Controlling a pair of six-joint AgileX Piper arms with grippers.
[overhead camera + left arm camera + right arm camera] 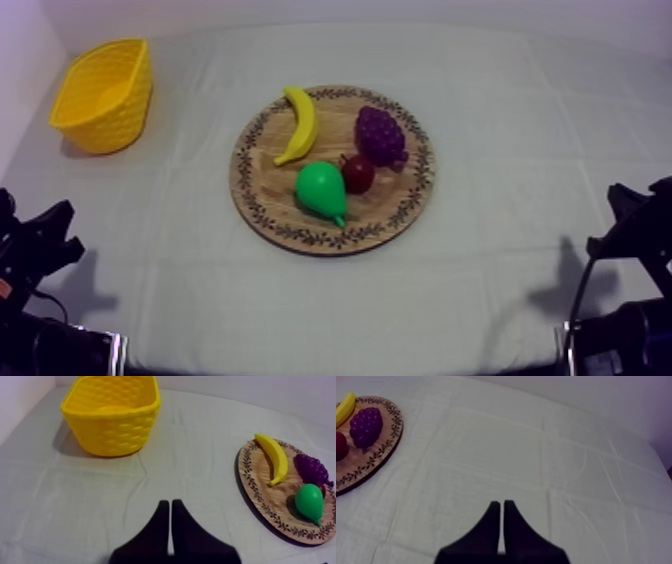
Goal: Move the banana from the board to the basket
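Observation:
The yellow banana (298,124) lies on the round wooden board (395,215) at its upper left, beside purple grapes (380,135), a green pear (321,190) and a small red fruit (358,173). The yellow basket (105,95) stands at the far left of the table. My left gripper (45,240) is held above the table at the left edge; in the left wrist view its fingers (170,507) lie together as a narrow wedge, shut on nothing, with the basket (111,413) ahead and the banana (273,457) on the board (248,476) beside it. My right gripper (501,506) is likewise shut, over bare cloth, with the board (366,466) off to its side.
Grey-white cloth (500,100) covers the table, with open room between the board and the basket and all along the right half. A wall runs along the far and left edges.

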